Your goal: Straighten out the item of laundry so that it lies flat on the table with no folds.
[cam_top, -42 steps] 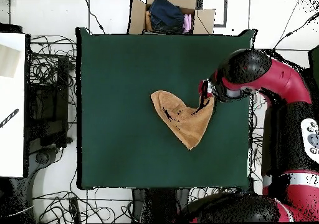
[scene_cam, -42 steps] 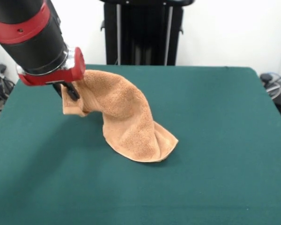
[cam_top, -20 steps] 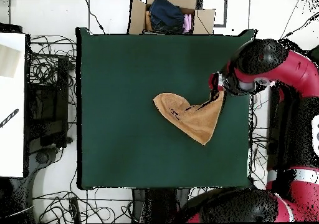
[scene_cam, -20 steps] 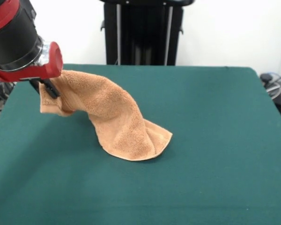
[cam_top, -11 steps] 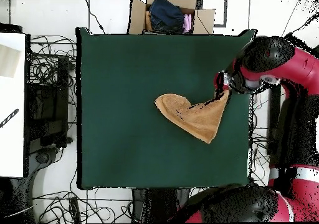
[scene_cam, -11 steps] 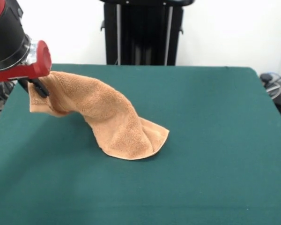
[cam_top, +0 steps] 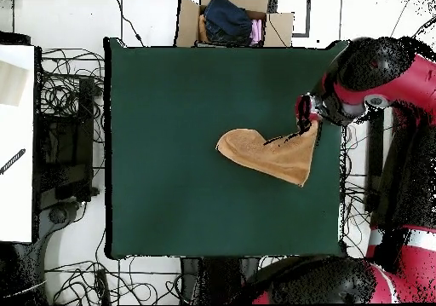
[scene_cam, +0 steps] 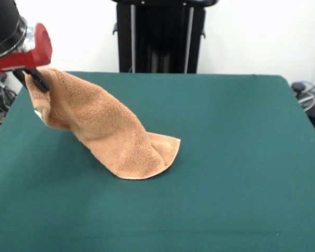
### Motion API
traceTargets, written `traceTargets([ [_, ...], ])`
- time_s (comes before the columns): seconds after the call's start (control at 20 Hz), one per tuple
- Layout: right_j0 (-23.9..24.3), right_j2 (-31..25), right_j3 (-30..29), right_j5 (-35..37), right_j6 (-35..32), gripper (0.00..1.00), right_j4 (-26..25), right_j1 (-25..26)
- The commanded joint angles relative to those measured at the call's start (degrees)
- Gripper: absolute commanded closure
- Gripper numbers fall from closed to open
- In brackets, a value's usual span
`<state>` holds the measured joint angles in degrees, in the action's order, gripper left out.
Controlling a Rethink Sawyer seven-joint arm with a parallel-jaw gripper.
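The orange-tan towel (scene_cam: pixel 102 123) hangs from my gripper (scene_cam: pixel 35 80) at the left of the front view. One end is lifted off the table, the other end (scene_cam: pixel 157 152) still rests bunched on the dark green table (scene_cam: pixel 231 157). The gripper is shut on the towel's upper corner. In the overhead view the towel (cam_top: pixel 272 155) stretches from mid-table toward the gripper (cam_top: pixel 306 122) near the table's right edge.
A cardboard box with clothes (cam_top: pixel 232 20) sits beyond the table's top edge in the overhead view. Cables (cam_top: pixel 68 106) and equipment lie left of the table. The black pedestal (scene_cam: pixel 160 37) stands behind the table in the front view.
The gripper has moved up and further toward the table's edge, pulling the towel with it. The towel's resting end has slid along the table after it.
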<state>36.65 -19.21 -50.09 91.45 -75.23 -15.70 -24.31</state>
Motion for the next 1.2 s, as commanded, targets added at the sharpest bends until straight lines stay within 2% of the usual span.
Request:
traceTargets([
  [0.05,-2.1,-2.2,0.4,6.7,8.8,1.0,-3.2,-2.7],
  [1.0,-2.8,-2.2,1.6,9.5,8.8,1.0,-3.7,-4.4],
  [1.2,-2.6,-2.0,0.0,8.2,8.7,1.0,-3.5,-5.2],
])
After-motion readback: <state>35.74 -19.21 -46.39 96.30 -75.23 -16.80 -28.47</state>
